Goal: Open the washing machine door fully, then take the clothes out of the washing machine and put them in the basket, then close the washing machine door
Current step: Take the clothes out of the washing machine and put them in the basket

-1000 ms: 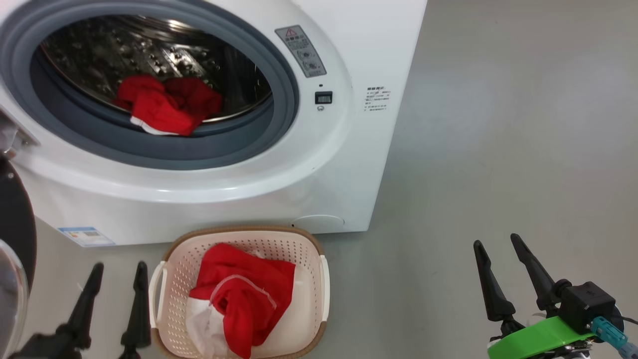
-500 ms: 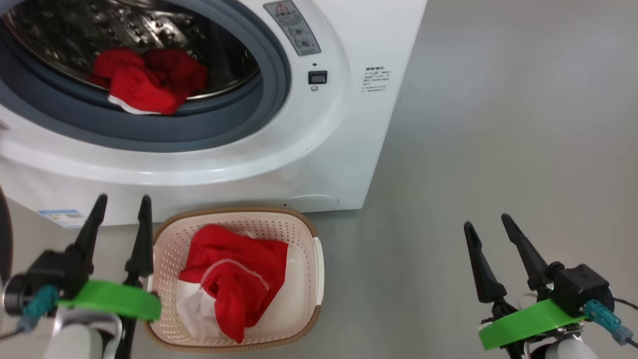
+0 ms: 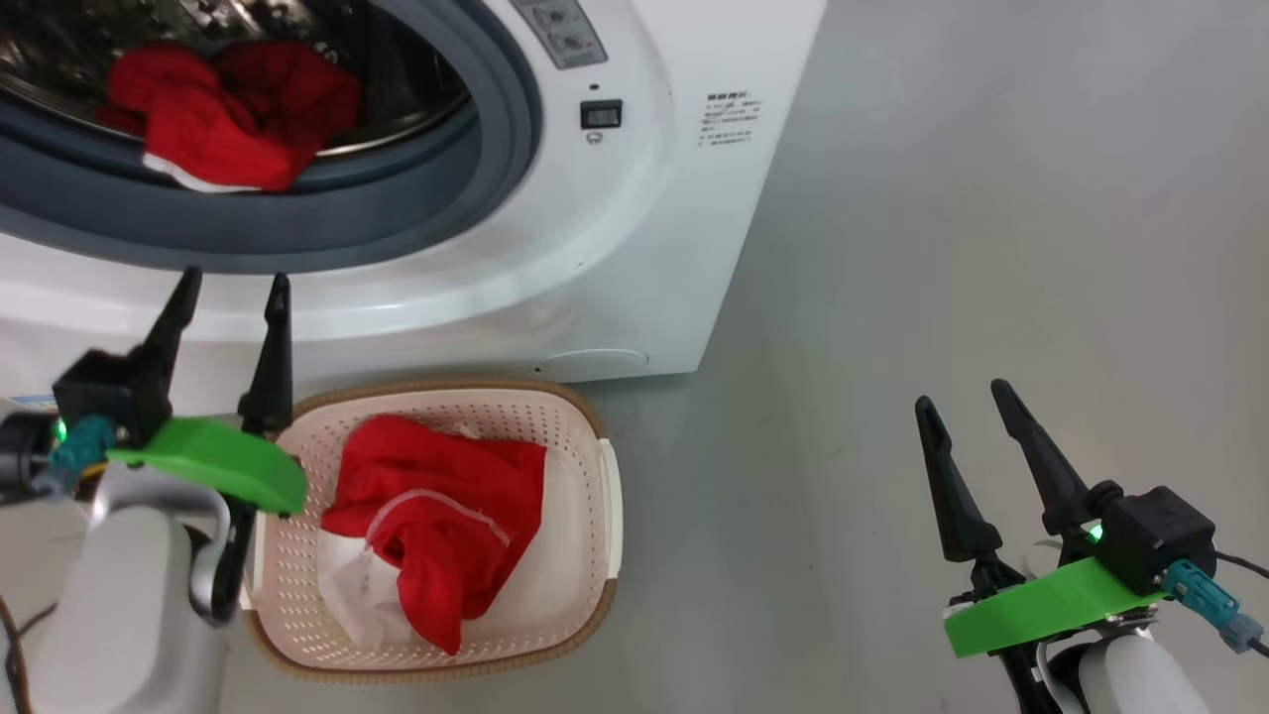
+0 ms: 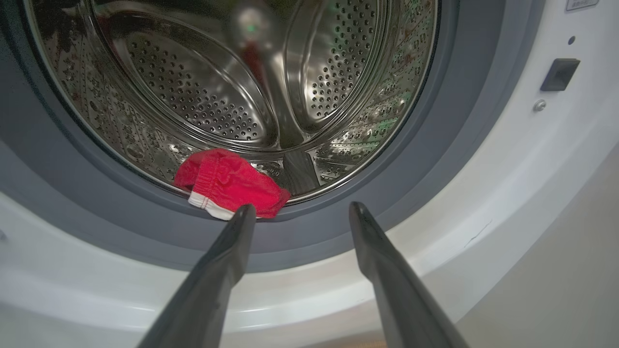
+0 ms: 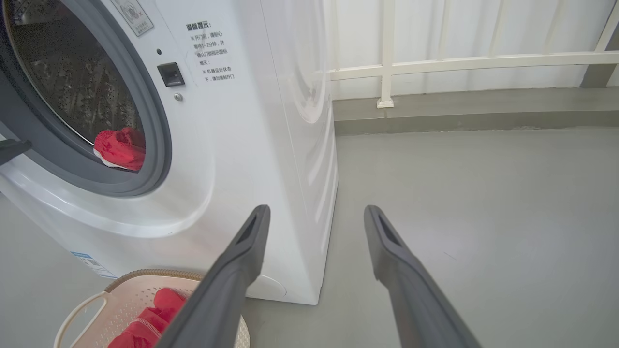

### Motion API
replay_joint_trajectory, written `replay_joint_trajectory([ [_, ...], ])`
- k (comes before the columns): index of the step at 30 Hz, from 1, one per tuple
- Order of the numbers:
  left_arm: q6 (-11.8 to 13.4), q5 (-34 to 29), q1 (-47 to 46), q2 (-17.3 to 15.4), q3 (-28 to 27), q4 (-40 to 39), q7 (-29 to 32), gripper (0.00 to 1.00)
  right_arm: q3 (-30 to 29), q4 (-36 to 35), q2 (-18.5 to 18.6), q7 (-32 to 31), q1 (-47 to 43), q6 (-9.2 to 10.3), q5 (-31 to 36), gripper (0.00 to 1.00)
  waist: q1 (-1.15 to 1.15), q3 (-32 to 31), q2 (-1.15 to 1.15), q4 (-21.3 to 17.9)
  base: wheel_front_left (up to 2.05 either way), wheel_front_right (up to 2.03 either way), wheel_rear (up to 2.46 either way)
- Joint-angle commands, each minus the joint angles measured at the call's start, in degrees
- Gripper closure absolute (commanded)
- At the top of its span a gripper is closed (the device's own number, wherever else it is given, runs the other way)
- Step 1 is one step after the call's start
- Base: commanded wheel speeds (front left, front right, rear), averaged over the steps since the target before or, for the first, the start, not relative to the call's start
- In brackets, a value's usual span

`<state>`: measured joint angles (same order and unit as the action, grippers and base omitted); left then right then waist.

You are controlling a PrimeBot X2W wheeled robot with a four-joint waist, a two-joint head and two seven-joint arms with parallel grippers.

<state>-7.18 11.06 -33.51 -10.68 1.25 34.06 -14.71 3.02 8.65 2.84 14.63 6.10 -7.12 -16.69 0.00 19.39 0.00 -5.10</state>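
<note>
Looking along my left gripper — fingers spread, nothing held — I find the red garment at eleven o'clock off the tips, lying crosswise on the drum lip. The right gripper, spread too, hangs well apart; the left arm is nearer.

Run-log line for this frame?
left gripper: open, facing drum | right gripper: open | clothes: some in drum, some in basket

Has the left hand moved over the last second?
Yes. The left hand has advanced: its tips, earlier short of the basket's far rim, now lie past it, over the washing machine's front.
</note>
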Motion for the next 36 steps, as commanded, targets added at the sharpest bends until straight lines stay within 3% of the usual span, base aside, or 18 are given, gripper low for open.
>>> replay_joint_trajectory([
  [1,-0.3,-0.5,-1.5,-2.6,-1.4,-0.8,-0.3,0.0,1.6,-1.5,0.0,0.4,0.9,-0.36,-0.7,0.0,0.0,0.6,0.0,-0.4,0.0,0.0,0.0],
  [23,-0.1,-2.9,-15.9,-6.4,2.3,13.2,-0.3,0.0,2.4,-2.0,0.0,0.4,3.7,-0.36,-2.5,0.0,0.0,5.4,0.0,-2.2,0.0,0.0,0.0],
  [36,1.6,-6.1,-25.9,-8.5,5.0,23.5,-0.3,0.0,3.4,-2.6,0.0,0.4,5.3,-0.36,-3.9,0.0,0.0,8.9,0.0,-4.3,0.0,0.0,0.0],
])
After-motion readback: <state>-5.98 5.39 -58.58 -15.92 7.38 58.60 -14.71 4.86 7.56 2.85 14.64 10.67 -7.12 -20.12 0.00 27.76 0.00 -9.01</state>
